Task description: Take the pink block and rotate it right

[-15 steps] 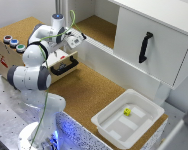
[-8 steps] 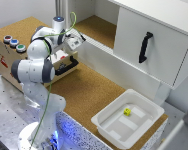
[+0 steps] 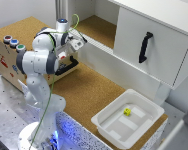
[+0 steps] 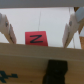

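Pink block [image 4: 36, 38], square face marked with a black Z: sits between the gripper [image 4: 40, 31] fingers, on the far side of a wooden box [image 3: 9, 55] edge. Gripper: released, jaws spread wide, each pale finger [image 4: 7, 30] standing apart from the block's sides. Exterior view: block partly hidden behind the arm [image 3: 41, 55]; gripper at 12 o'clock of the cork tabletop [image 3: 89, 92]. White tray [image 3: 126, 120], at 5 o'clock, holds a small yellow item [image 3: 127, 111]. White cabinet [image 3: 149, 42], black handle, at 2 o'clock.
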`<state>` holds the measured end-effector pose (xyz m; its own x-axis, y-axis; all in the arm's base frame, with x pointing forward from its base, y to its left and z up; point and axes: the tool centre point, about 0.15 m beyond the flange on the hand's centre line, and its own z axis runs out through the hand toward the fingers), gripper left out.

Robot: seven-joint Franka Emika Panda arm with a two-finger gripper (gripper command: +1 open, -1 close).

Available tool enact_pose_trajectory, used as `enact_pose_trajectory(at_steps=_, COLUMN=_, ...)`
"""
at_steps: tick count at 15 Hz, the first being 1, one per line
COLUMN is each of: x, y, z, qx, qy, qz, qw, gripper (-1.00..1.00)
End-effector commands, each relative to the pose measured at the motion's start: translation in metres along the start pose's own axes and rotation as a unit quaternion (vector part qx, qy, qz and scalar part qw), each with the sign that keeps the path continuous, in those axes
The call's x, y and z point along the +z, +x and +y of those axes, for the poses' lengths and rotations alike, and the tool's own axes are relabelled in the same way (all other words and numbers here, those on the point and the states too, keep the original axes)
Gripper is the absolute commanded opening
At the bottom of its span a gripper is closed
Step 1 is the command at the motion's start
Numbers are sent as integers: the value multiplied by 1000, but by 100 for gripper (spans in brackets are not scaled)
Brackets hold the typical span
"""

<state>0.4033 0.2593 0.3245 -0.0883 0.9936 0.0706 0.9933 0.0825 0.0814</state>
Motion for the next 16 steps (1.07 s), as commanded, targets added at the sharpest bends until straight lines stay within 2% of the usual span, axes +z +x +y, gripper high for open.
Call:
enact_pose_trajectory(at_steps=1, x=-5, y=-3, z=23, qx=0, qy=38, qz=-44, qw=998, gripper=-100)
enact_pose_trajectory(at_steps=6, x=-23, y=-3, z=18, qx=31, qy=31, qz=-46, qw=998, gripper=-100)
enact_pose_trajectory(at_steps=12, x=-58, y=7, z=14, qx=65, qy=12, qz=-17, qw=998, gripper=-100)
enact_pose_trajectory(at_steps=13, x=-62, y=11, z=9, qx=65, qy=16, qz=-13, qw=998, gripper=-100)
enact_pose_trajectory(at_steps=16, x=-62, y=22, z=-2, qx=95, qy=22, qz=-34, qw=995, gripper=-100)
